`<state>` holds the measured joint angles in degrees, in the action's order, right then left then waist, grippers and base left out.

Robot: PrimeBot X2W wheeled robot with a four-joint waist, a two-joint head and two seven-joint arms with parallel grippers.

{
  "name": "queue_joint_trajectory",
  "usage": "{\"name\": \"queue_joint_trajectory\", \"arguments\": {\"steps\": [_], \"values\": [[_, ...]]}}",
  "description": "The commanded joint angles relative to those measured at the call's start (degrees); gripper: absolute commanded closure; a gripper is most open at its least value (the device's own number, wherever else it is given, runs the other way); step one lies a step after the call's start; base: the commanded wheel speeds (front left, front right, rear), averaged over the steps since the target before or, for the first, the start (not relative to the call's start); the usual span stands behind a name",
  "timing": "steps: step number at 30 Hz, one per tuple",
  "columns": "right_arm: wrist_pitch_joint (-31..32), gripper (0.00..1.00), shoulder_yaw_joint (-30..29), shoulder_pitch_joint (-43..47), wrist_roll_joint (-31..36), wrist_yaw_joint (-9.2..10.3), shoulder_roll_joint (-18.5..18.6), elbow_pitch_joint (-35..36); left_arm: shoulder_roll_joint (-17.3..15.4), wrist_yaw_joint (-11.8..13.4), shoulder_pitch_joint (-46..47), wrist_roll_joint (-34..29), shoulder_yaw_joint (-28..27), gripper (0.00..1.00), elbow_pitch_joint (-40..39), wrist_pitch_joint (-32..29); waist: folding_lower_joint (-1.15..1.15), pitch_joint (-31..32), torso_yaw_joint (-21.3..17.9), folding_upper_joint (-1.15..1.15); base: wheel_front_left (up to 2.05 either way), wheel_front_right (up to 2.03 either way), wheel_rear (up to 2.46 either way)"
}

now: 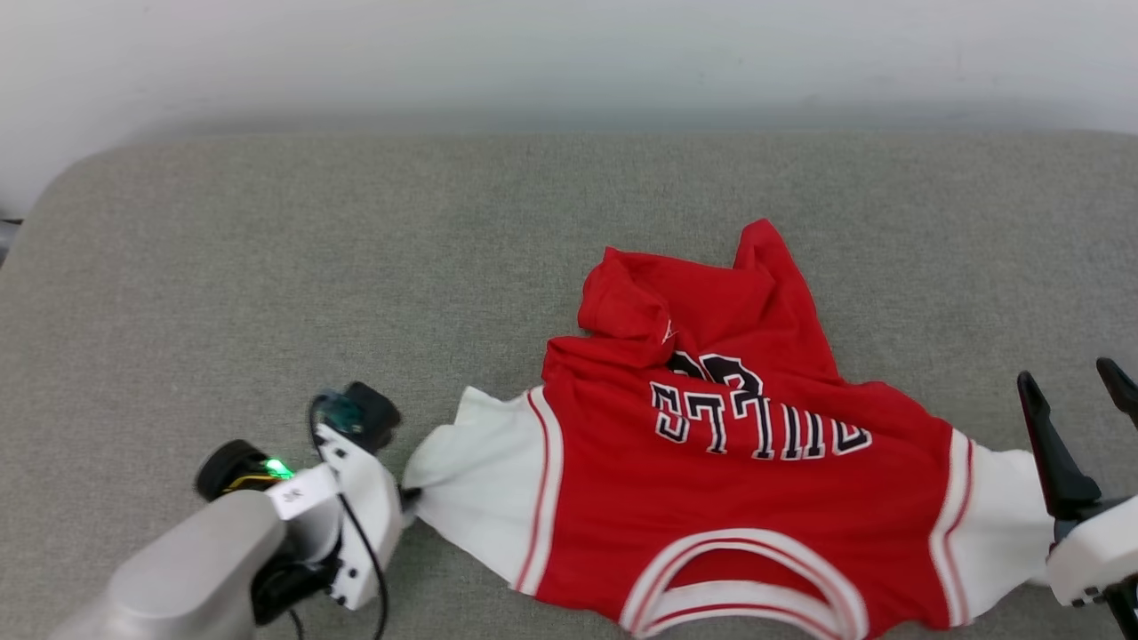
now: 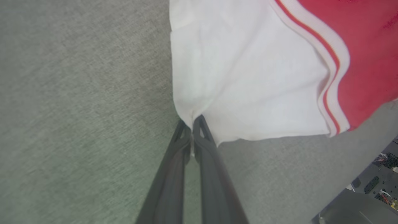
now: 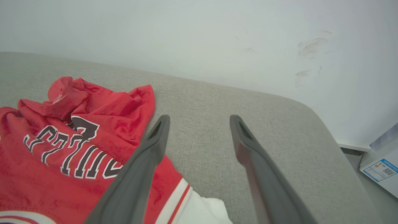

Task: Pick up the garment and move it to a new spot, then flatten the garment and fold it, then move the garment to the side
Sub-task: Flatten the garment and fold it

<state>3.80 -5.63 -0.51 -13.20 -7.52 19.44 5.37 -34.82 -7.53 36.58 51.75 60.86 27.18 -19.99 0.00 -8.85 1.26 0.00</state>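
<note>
Red jersey garment [image 1: 738,498] with white short sleeves and black chest lettering lies rumpled, front up, on the grey fabric surface [image 1: 356,267]. Left end effector [image 2: 192,123] is pinched closed on the edge of one white sleeve [image 2: 242,77]; right end effector [image 1: 1067,372] stands open just beside the other sleeve

Grey fabric cushion [image 1: 267,267] spreading wide before me, far corners rounding off at both sides. Pale wall [image 1: 569,53] rising just behind it. Dark scuff marks [image 3: 311,46] showing on wall to my right. White box [image 3: 384,161] with blue-printed label sitting low beyond cushion's right corner. Small clutter [image 2: 379,177] lying on dark floor, too blurred for naming.
</note>
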Motion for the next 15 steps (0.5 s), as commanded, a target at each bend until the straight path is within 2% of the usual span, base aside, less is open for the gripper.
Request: {"name": "queue_joint_trajectory", "arguments": {"steps": [1,8,15], "values": [[0.41,0.00,-0.20,1.05,-0.55,0.07,0.60,0.18,-1.41,0.55,-1.17,0.42,-0.99,1.00,0.76,1.59,0.00,0.97,0.34,0.00,0.00,0.00,0.00],[6.82,0.00,1.29,5.80,-2.81,0.07,5.27,2.32,-5.55,3.54,-5.05,2.64,-5.26,1.00,-2.07,9.09,0.00,3.23,1.11,0.00,0.00,0.00,0.00],[20.77,0.00,5.13,10.65,-7.34,0.08,12.47,3.75,-9.00,8.23,-10.12,3.93,-7.49,1.00,-9.33,12.99,0.00,3.99,1.55,0.00,0.00,0.00,0.00]]}}
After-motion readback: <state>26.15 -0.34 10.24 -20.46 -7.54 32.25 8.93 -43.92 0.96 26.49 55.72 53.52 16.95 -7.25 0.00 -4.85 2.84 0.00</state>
